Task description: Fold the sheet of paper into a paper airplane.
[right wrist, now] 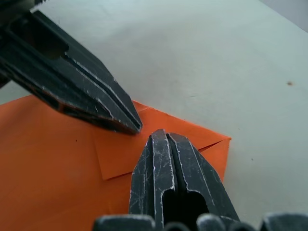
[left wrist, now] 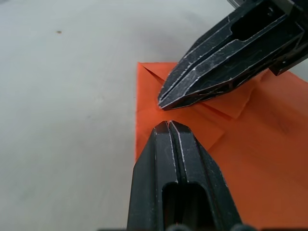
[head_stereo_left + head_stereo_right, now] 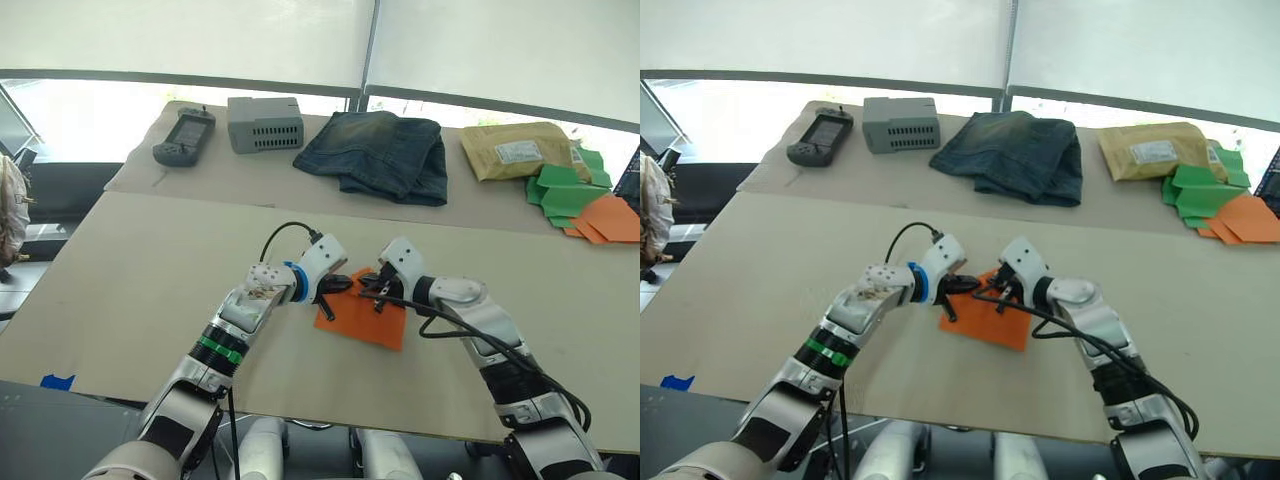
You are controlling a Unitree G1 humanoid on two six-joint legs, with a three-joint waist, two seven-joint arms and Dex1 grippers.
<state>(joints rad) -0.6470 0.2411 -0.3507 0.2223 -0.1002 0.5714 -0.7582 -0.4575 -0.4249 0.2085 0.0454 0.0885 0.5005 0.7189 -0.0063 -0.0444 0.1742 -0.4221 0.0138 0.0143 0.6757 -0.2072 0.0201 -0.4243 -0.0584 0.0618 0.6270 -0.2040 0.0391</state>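
Observation:
The sheet of paper point(image 3: 375, 322), bright orange, lies flat on the tan table point(image 3: 150, 290) in front of me. Two corners are folded over into small triangular flaps point(image 2: 226, 103). My left gripper point(image 3: 338, 287) comes in from the left, shut, with its tip on the sheet's far corner. My right gripper point(image 3: 372, 288) faces it from the right, also shut, its tip almost touching the left one. In the left wrist view, both closed tips meet over the folded corners of the sheet point(image 2: 260, 163). Nothing is held between either pair of fingers.
Along the back of the table lie a black handheld device point(image 3: 183, 137), a grey box point(image 3: 265, 123), folded jeans point(image 3: 385, 152), a tan padded envelope point(image 3: 515, 150), green paper shapes point(image 3: 570, 190) and more orange paper point(image 3: 610, 220). Blue tape point(image 3: 57, 381) marks the near left edge.

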